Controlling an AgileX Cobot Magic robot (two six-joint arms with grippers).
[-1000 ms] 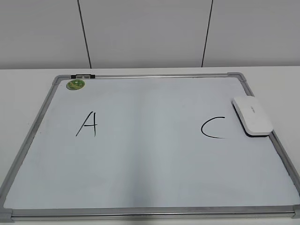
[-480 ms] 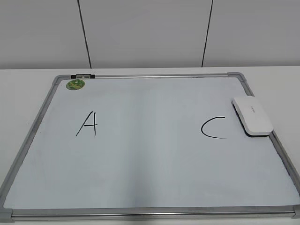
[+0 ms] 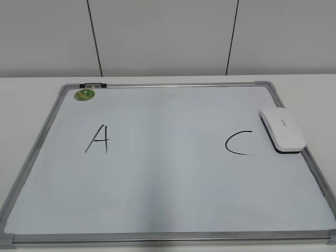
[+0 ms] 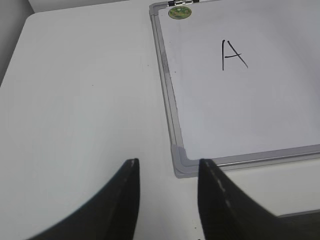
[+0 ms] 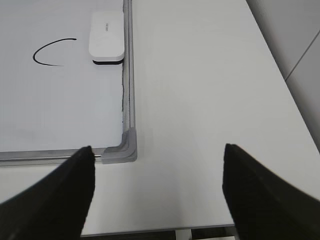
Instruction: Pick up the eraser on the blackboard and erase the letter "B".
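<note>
Exterior view showed the blackboard [image 3: 168,194] lying flat on the white worktop [image 3: 31,86], with no arm in that view. A black "A" [image 3: 98,139] sat on the left part of the writing surface and a black "C" [image 3: 239,143] on the right; the surface between them was blank, and no "B" could be made out in any view. The eraser [image 3: 282,129] lay flat at the board's right edge, just right of the "C", its right side against the grey frame, dark underside showing along the near end. A small round green magnet [image 3: 84,94] sat in the far left corner of the board, near a dark clip [image 3: 93,85] on the top frame rail. Nothing stood over or against the eraser. Left wrist view: left gripper [image 4: 167,200] above bare worktop beside the board's near left corner [image 4: 181,162], jaws narrowly apart, holding nothing. Right wrist view: right gripper [image 5: 157,185] above the worktop at the near right corner [image 5: 124,147], jaws spread wide, empty, well short of the eraser [image 5: 106,35].
</note>
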